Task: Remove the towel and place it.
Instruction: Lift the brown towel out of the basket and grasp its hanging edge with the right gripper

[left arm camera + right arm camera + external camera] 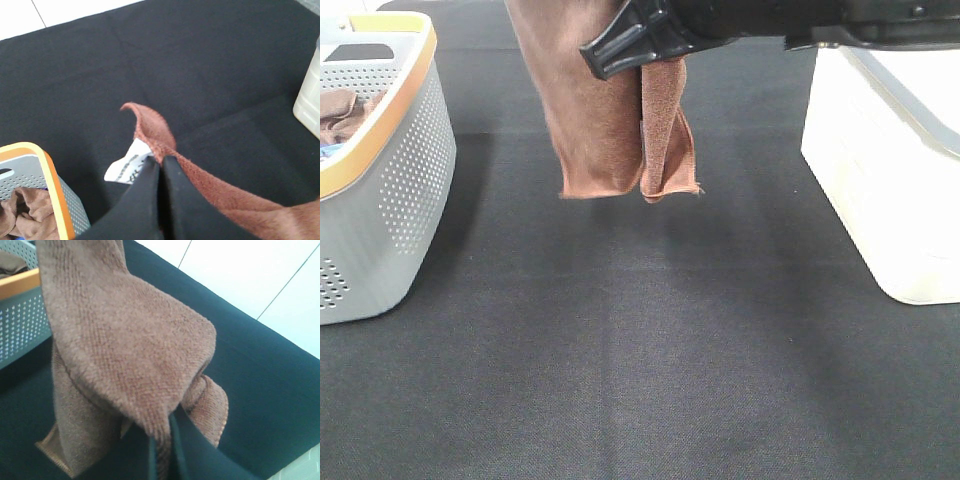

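The towel [592, 115] is a reddish-brown cloth hanging folded in the air above the black mat, over the middle back of the table. My right gripper [618, 50] reaches in from the right and is shut on a fold of the towel [125, 340]; its fingertips [167, 435] pinch the cloth. My left gripper [161, 161] is shut on the towel's corner [152, 135], beside the small white tag [125, 169]. The left gripper is out of the exterior high view, above its top edge.
A grey perforated basket with an orange rim [395, 150] stands at the left and holds a bunched-up brown cloth [340, 112]. It also shows in the left wrist view [55, 185]. A white bin [890, 180] stands at the right. The black mat [650, 350] covers the table.
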You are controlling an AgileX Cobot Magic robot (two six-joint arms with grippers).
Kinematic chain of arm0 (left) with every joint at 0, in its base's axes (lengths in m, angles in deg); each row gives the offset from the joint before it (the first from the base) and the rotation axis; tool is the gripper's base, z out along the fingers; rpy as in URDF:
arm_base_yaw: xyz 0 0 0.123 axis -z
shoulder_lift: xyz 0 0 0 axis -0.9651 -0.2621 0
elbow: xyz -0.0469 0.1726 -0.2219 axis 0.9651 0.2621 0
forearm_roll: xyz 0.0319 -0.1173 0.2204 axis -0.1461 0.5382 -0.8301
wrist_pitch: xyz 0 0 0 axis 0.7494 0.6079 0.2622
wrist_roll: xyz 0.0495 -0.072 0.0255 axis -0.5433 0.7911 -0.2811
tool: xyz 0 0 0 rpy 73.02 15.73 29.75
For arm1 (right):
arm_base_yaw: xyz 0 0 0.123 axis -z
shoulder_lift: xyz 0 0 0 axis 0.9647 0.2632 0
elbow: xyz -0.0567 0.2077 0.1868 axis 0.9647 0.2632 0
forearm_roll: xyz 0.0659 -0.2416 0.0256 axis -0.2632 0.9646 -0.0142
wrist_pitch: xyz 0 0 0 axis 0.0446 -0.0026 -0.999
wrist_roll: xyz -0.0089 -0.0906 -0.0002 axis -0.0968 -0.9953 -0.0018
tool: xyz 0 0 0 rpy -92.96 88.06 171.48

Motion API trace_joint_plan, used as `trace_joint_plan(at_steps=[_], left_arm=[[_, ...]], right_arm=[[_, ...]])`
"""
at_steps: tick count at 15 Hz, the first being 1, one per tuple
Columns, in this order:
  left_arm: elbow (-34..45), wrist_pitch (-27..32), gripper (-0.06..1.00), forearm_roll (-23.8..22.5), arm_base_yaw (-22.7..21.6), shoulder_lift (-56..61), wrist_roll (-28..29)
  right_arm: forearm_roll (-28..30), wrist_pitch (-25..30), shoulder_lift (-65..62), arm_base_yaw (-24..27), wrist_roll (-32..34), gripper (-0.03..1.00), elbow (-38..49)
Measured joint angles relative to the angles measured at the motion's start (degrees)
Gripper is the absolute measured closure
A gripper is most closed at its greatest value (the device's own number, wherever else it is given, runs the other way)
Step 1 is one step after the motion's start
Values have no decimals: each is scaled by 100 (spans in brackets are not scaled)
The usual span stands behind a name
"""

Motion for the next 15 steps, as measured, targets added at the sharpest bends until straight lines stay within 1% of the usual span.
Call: trace_joint_plan(at_steps=[1, 2, 3, 5, 6, 7, 8, 10, 12, 13, 15], left_arm=[[0, -6, 94, -97, 0, -92, 0], [0, -80, 94, -178, 0, -160, 0], [0, -80, 94, -178, 0, -160, 0], [0, -464, 94, -378, 0, -292, 0], [0, -751, 94, -516, 0, -344, 0], [0, -1117, 94, -710, 0, -424, 0], [0, -1289, 94, -802, 0, -476, 0], [0, -1593, 94, -877, -63, -602, 0], [0, -1782, 94, -894, -252, -676, 155], [0, -1776, 94, -905, -355, -682, 355], [0, -1770, 94, -859, -350, -653, 430]], right_arm=[[29, -109, 0, 0, -80, 96, 0], [218, -206, 17, 0, -80, 96, 0], [218, -206, 17, 0, -80, 96, 0], [1008, -464, 155, 0, -80, 96, -34], [1490, -619, 292, 0, -74, 96, -109], [2023, -894, 567, 0, 17, 96, -246], [2217, -1060, 785, 0, 103, 96, -344], [2372, -1175, 1186, 63, 246, 97, -590], [2366, -1157, 1576, 361, 395, 97, -751], [2217, -1100, 1707, 619, 550, 97, -768], [1868, -773, 1702, 710, 733, 97, -779]])
